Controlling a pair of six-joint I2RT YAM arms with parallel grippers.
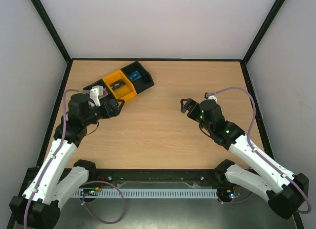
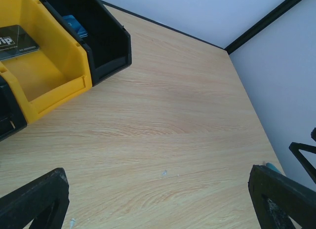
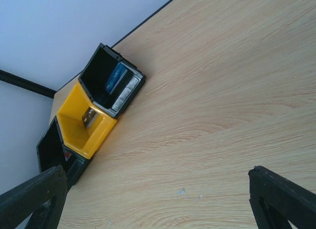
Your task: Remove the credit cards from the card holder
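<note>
Both grippers stand with jaws fully apart and nothing between them, a ready posture for a first reach. The left gripper (image 1: 117,106) hovers over the table (image 1: 158,135) just beside the long side of the tray (image 2: 59,93), and its wrist view looks across the yellow middle compartment. The right gripper (image 1: 184,106) hangs over bare wood well apart from the tray, facing it.

Judgement: the left arm is placed to reach in, the right to receive or brace.

Tray contents:
- A blue card (image 3: 115,77) with pale print leans inside the far black compartment.
- A dark flat piece (image 2: 15,41) marked "vip" lies in the yellow compartment.

The card holder cannot be told apart with certainty; the blue card may sit in it. No card lies out on the table, so removal appears not yet begun
</note>
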